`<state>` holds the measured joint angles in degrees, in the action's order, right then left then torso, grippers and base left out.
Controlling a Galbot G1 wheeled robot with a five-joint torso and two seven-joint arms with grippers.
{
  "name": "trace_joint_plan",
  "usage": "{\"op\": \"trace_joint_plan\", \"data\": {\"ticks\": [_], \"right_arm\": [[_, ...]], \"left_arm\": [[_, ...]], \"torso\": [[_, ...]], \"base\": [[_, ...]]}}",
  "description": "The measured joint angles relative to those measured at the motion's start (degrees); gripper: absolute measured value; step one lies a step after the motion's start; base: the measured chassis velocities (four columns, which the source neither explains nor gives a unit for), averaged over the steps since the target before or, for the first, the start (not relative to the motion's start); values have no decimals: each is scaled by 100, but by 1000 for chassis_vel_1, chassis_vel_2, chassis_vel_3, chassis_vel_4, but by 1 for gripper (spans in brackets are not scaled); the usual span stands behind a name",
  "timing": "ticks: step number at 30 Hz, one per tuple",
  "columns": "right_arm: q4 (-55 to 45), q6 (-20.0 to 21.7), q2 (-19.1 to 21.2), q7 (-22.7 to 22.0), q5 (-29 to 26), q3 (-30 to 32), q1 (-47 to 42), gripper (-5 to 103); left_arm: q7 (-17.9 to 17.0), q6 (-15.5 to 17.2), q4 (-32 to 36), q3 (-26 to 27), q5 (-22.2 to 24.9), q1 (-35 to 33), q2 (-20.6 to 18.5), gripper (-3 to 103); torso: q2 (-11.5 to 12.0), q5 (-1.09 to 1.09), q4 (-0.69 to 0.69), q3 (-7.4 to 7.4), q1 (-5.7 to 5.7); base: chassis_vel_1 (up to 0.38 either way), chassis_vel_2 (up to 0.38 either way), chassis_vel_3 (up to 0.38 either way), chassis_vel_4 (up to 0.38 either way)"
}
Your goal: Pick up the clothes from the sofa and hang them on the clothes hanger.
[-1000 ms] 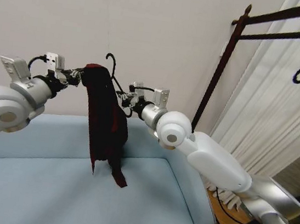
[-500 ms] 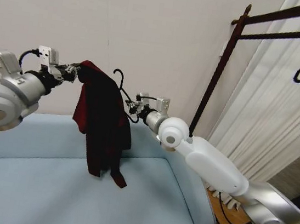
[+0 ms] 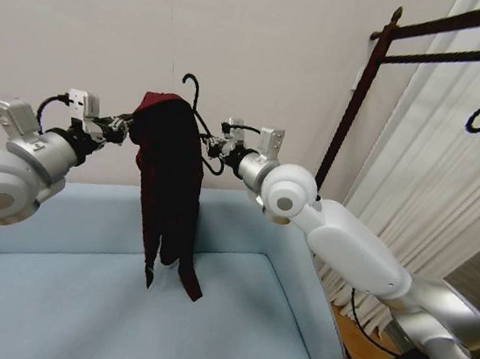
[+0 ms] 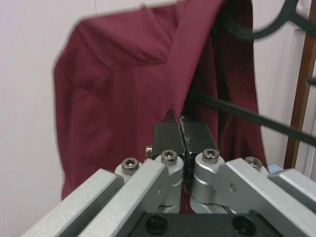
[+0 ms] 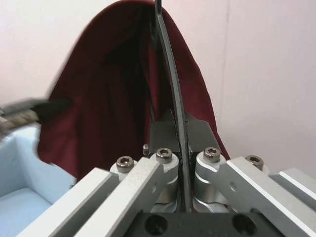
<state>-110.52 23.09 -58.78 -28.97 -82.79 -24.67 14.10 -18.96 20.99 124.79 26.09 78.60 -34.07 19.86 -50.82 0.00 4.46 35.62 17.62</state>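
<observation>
dark red garment (image 3: 168,188) hung in long, limp folds above the sofa (image 3: 74,299), lower tip just over the seat. its top was draped on the black hanger (image 3: 198,108). left gripper (image 3: 128,123), above the sofa back, was pinched closed on a fabric fold. right gripper (image 3: 211,147), also above the sofa back, was clamped tight on the hanger wire.

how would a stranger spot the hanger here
Above the light blue sofa, a dark red garment hangs between the left tool and right tool. The black hanger is the thin curved piece inside it, shut in the right tool, its hook sticking out on top.
</observation>
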Motion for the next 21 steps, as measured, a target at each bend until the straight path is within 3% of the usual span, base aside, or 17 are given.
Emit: {"op": "trace_joint_plan", "data": {"ticks": [12, 21], "right_arm": [[21, 56, 143, 87, -72, -86, 58, 2], [92, 67, -51, 60, -61, -184, 104, 2]], "left_arm": [[-12, -1, 208, 279, -93, -385, 83, 0], [-41, -6, 313, 190, -65, -227, 103, 0]], "torso": [[0, 1, 1, 0, 0], [0, 0, 0, 0, 0]], "base": [[0, 0, 0, 0], [0, 0, 0, 0]]}}
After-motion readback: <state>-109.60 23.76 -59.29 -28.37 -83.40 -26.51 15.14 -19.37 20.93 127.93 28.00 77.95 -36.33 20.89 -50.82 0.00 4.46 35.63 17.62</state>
